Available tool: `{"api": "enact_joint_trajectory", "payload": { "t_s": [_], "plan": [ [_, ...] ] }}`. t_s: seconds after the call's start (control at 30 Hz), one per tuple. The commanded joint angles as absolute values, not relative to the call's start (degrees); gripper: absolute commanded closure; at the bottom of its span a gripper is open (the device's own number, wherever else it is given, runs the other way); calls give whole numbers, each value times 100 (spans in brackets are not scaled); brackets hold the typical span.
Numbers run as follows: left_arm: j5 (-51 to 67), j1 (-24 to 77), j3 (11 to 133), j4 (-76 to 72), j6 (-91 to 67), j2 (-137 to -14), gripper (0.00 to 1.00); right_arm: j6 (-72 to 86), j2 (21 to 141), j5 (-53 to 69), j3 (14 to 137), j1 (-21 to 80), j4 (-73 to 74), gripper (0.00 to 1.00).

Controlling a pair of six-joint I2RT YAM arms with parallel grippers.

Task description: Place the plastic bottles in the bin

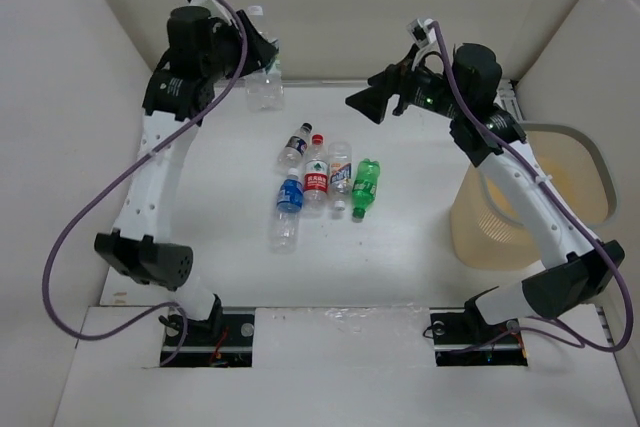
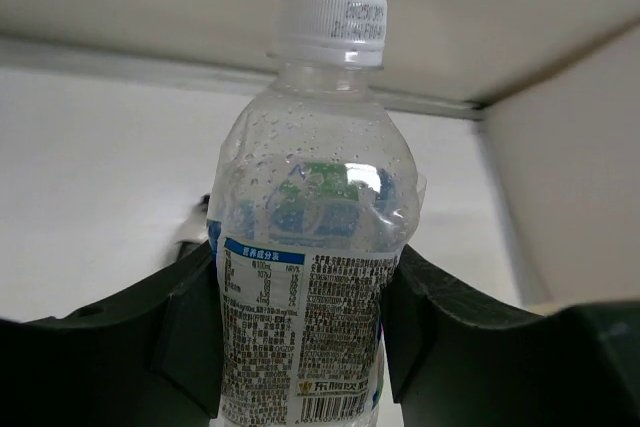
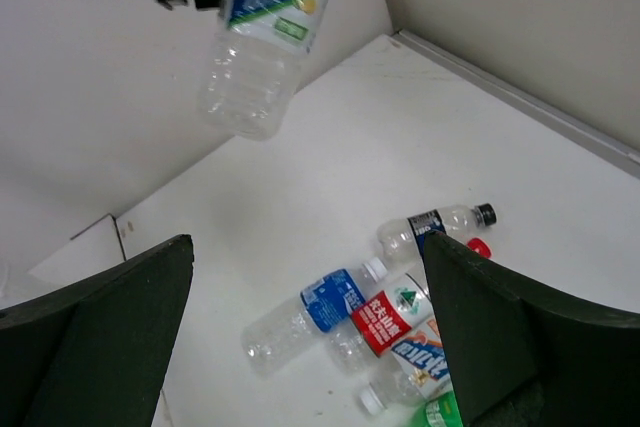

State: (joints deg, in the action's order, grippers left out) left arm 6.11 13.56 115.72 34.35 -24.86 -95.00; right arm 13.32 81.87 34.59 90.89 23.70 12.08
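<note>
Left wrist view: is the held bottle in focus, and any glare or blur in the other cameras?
Left wrist: the clear bottle in the left hand is sharp, label print crisp, one small glint above the label. Right wrist: own fingers dark and featureless, lying bottles on the table clear enough. Top external: even light, faint shadows, no glare.

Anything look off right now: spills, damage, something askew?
Nothing spilled or broken. The held bottle, capped, in the left gripper shows droplets inside, no leak visible. Five loose bottles lie on their sides in a cluster, and the bin stands upright at the right.
</note>
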Motion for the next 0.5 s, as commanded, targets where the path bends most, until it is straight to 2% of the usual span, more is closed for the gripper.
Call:
{"api": "enact_joint_trajectory", "payload": {
  "t_s": [0.0,0.13,0.33,0.47],
  "plan": [
    [2598,1318,11104,2042,-2776,-8799,100,1590,7972,3586,9009,2461,265,0],
    [3758,1318,10609,986,-3242,-8263,100,1810,7971,3516,8956,2610,-140,0],
    [4490,1371,9776,-332,-3778,-7796,100,2538,8270,4262,8965,2917,-1261,0],
    [4939,1424,9309,-1290,-4297,-7690,100,2593,8471,4228,8947,3269,-1643,0]
  ]
}}
